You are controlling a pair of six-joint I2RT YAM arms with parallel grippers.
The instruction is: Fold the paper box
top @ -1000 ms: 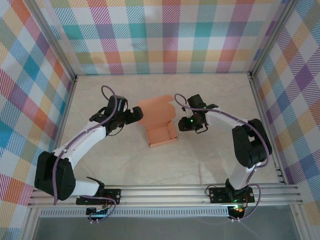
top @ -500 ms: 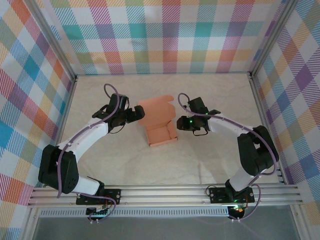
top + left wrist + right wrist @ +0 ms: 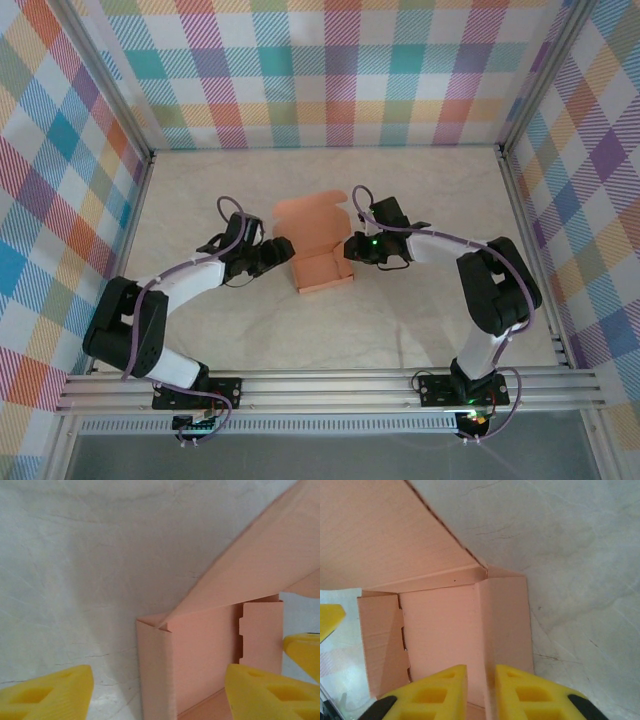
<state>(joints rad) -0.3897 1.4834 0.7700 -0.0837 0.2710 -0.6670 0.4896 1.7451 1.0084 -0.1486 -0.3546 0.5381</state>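
We are working on the box (image 3: pixel 323 272), which is sitting on the table (image 3: pixel 400 330) midway between the arms, its tray half formed and open on top. Our left hand (image 3: pixel 284 250) is spread, with one of its fingers (image 3: pixel 50 692) outside the left wall and the other inside the tray, so we are judging the step as standing the side walls up. Our right hand (image 3: pixel 352 248) is hovering with its fingers (image 3: pixel 435 690) drawn almost together over the right wall's crease; we cannot tell whether it is gripping card. We are aiming to squeeze evenly from both sides, low at the creases, so the light tray is not sliding or skewing. Beyond, the lid flap (image 3: pixel 310 215) is rising at the far edge, and we are planning to steer clear of it.
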